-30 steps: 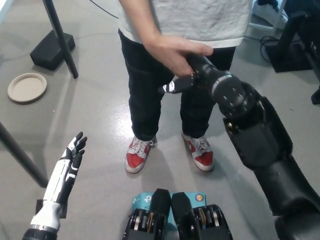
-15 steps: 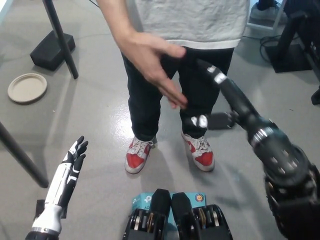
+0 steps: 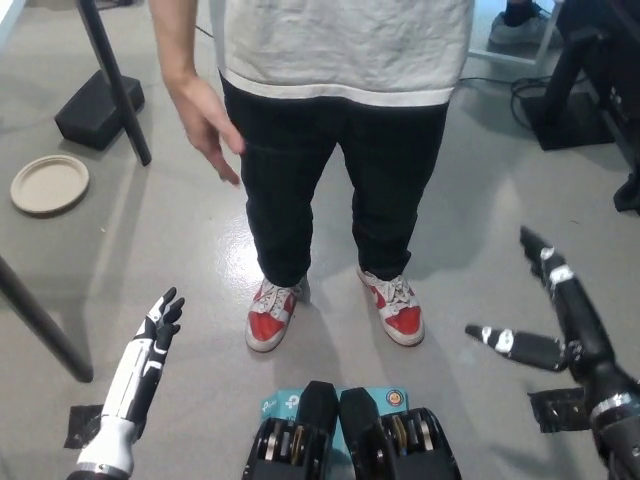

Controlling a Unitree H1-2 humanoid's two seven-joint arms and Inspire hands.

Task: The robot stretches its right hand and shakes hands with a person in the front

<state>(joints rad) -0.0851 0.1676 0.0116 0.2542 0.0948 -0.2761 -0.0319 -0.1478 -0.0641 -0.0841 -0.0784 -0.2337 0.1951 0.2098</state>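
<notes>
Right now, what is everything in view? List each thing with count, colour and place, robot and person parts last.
Round shallow plate: one, beige, on the grey floor at far left.
Black block-shaped base: one, upper left, beside a dark slanted pole.
Dark cables: a few, on the floor at upper right, by black equipment.
Red and white sneakers: two, on the person's feet, centre.
Person: one, grey shirt, black trousers, standing in front; their hand hangs apart from both robot hands.
Robot's white left hand: lower left, open, resting.
Robot's black right hand: lower right, open, holding nothing.
</notes>
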